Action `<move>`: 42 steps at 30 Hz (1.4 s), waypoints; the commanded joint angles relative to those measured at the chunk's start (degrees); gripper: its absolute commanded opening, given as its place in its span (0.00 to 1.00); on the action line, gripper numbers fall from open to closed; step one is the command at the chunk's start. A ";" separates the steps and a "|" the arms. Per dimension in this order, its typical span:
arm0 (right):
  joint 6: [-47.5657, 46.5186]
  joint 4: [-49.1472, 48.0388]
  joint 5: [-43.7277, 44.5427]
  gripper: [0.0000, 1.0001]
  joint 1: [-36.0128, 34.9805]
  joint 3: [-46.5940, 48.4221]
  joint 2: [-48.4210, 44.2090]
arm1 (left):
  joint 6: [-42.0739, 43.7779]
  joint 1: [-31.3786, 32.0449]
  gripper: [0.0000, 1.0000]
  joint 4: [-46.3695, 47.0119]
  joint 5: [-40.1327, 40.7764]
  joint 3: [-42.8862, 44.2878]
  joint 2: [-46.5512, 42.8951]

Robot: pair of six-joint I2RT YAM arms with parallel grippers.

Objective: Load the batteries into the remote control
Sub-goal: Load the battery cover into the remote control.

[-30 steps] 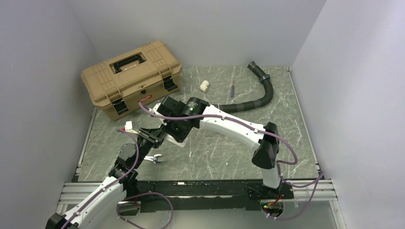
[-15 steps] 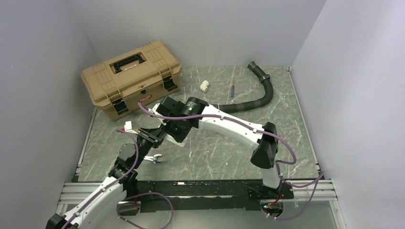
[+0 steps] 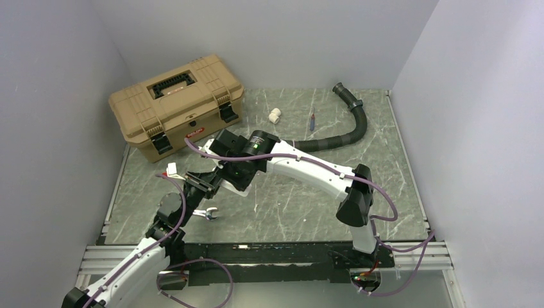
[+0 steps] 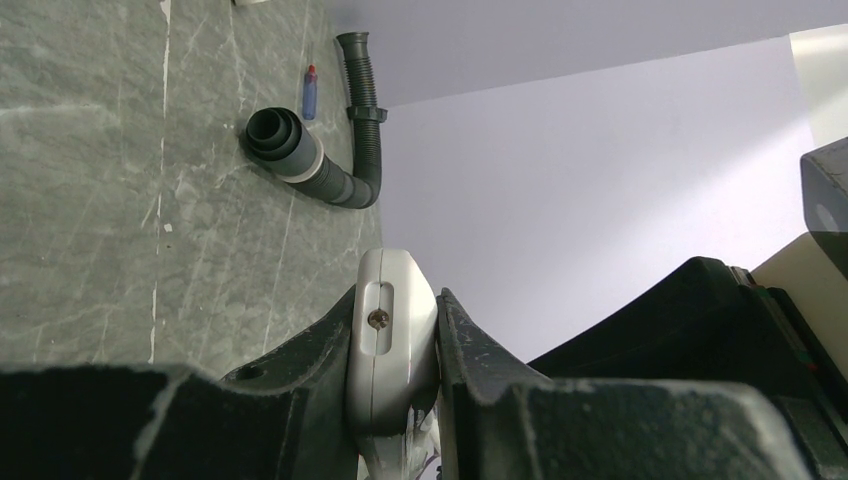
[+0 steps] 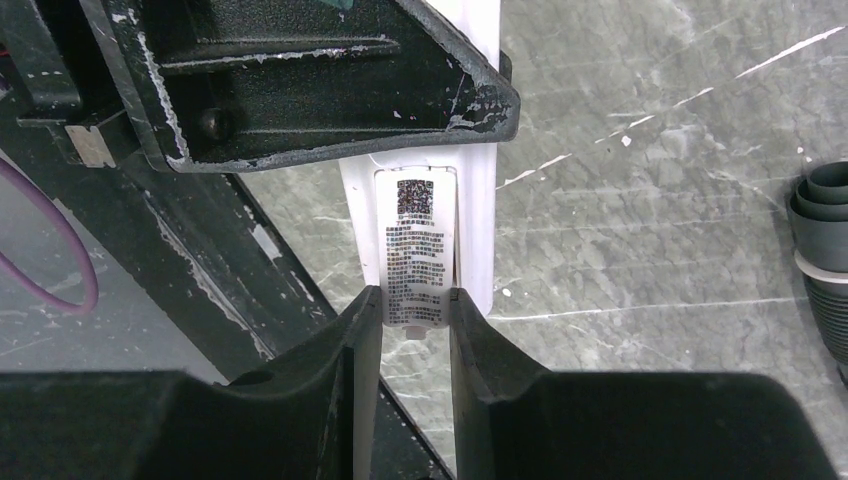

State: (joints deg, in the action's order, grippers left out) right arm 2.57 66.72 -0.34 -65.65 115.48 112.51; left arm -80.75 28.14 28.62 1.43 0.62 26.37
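A tan toolbox (image 3: 176, 106) is seen at the far left of the worktop (image 3: 308, 205). Its lid is shut and both latches are down, so its contents cannot be told.

The remote control (image 4: 390, 345) is held between the two arms, over the near left part of the worktop. The left end effector (image 4: 398, 297) is clamped on its narrow edge. The right end effector (image 5: 412, 296) is closed on a labelled panel on its plain back.

These grips are shown only in the wrist views; from above, the remote control is largely hidden by the arms. A silver wrench (image 3: 206, 213) is shown only from above, lying beside the left arm. A black hose (image 3: 340, 131), a red-and-blue stick (image 3: 312, 121) and a white fitting (image 3: 274, 115) lie farther back.
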 commanded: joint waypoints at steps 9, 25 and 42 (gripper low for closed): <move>-2.13 -2.88 2.91 0.00 -1.86 2.10 -0.43 | -1.81 0.05 0.00 6.33 -2.34 -0.31 0.34; -2.75 -3.81 2.21 0.00 -2.24 1.61 -1.10 | -0.99 0.05 0.00 9.19 -4.93 -0.52 0.92; -1.28 -5.84 0.80 0.06 -2.34 0.78 -1.61 | -0.82 0.07 0.00 10.04 -5.55 -0.46 1.84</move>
State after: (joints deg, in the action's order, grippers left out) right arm 0.16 66.85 3.36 -67.18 115.46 112.51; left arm -80.68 27.81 32.45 -0.23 0.58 28.73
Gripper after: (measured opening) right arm 0.293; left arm 0.303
